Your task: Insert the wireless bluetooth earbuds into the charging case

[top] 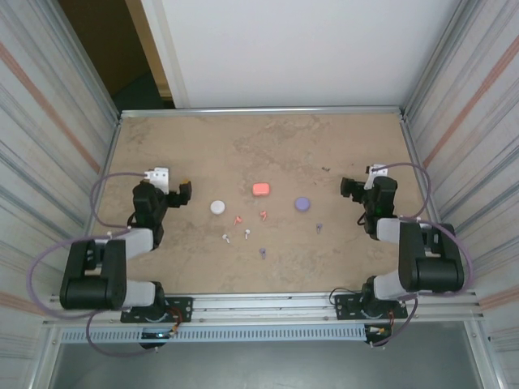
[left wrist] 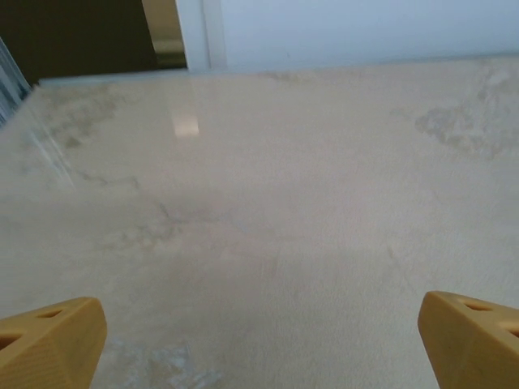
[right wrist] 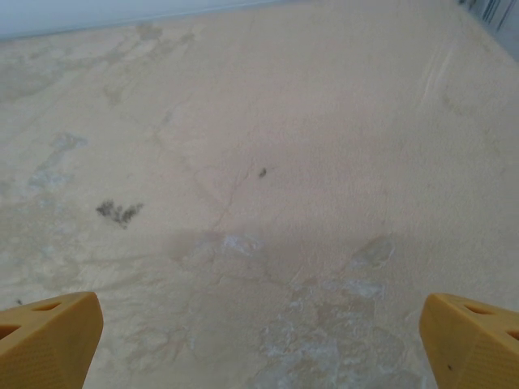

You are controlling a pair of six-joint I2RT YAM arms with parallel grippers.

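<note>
Earbuds (top: 245, 232) lie loose on the table, and none sits between any jaws. The left gripper (left wrist: 259, 344) has its jaws spread wide. In the left wrist view its yellow fingertips (left wrist: 50, 339) sit at the two bottom corners, with bare pale table (left wrist: 268, 203) between them. The right gripper (right wrist: 259, 344) is spread just as wide, its yellow fingertips (right wrist: 49, 339) at the bottom corners over a mottled, stained patch, holding nothing.

From above, the left gripper (top: 185, 190) is at the left side of the table pointing toward the middle. The right gripper (top: 349, 188) is at the right side, pointing back toward it. Three small cases lie between them. The white case (top: 217, 207) is near the left fingertips but apart from them. The coral-pink case (top: 260, 189) is in the middle, a little farther back. The purple case (top: 302, 203) is toward the right. Whether their lids are up is too small to tell.

All six earbuds lie outside the cases, on the side nearer the arm bases. The coral-pink pair (top: 238, 220) is just in front of the coral-pink case, and the white pair (top: 226, 238) is a little nearer still. One purple earbud (top: 319, 228) lies near the purple case. The other purple one (top: 263, 252) lies nearest the bases, well apart from its mate.
</note>
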